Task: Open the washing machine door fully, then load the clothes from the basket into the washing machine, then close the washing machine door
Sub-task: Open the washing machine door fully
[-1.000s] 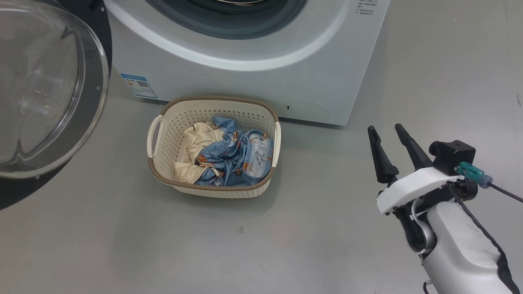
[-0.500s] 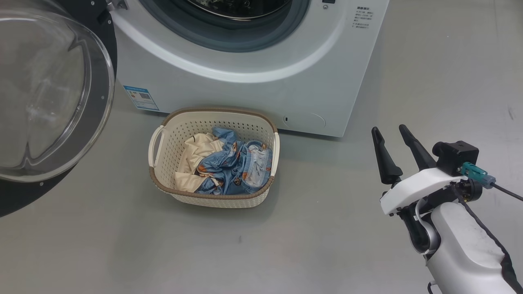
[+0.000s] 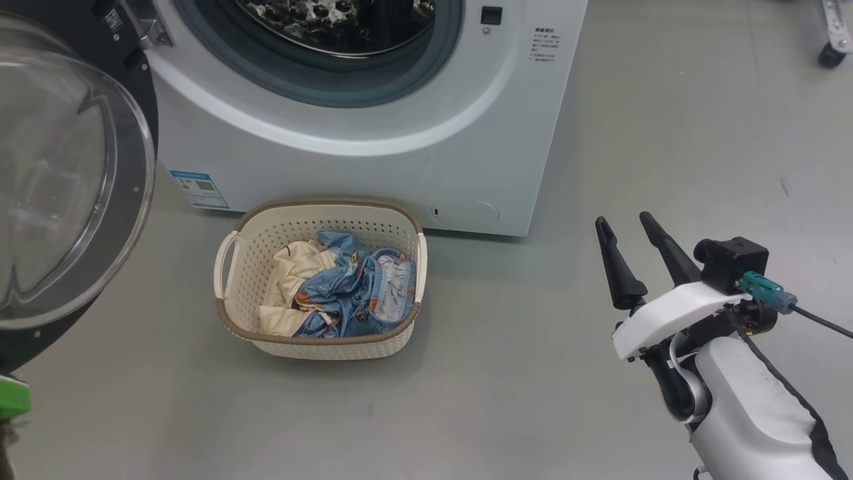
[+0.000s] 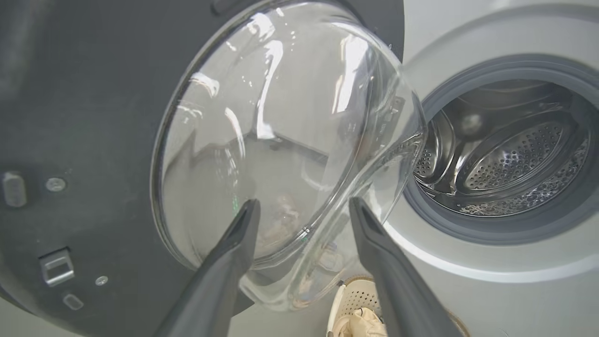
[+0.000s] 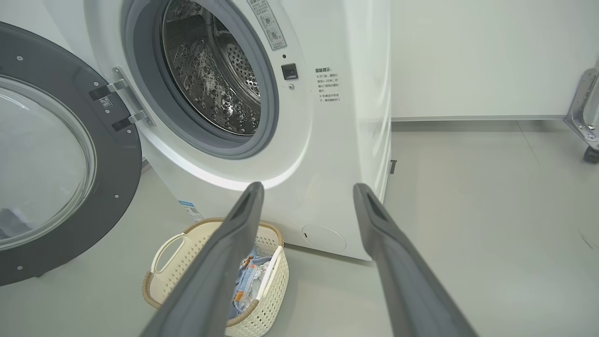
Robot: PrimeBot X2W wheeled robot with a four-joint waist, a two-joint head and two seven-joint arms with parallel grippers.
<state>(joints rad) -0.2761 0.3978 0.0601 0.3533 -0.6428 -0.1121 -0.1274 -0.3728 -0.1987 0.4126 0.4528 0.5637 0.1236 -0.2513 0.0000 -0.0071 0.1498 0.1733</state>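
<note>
Right claw (image 5: 307, 188): two dark fingers rise from bottom centre, spread apart, nothing between them.
Washing machine (image 5: 337, 140): white, upper centre, steel drum (image 5: 210, 79) exposed.
Door (image 5: 117, 196): stands open at left, hinged beside the opening.
Basket (image 5: 276, 290): on the floor (image 5: 468, 210), lower left, in front of the machine.
Clothes (image 5: 245, 281): blue fabric inside the basket, partly hidden behind the left finger.

Smooth grey floor (image 3: 533, 413), plain white wall (image 5: 468, 56), metal frame leg (image 5: 581, 105) on black castor (image 5: 592, 155), soft even light
</note>
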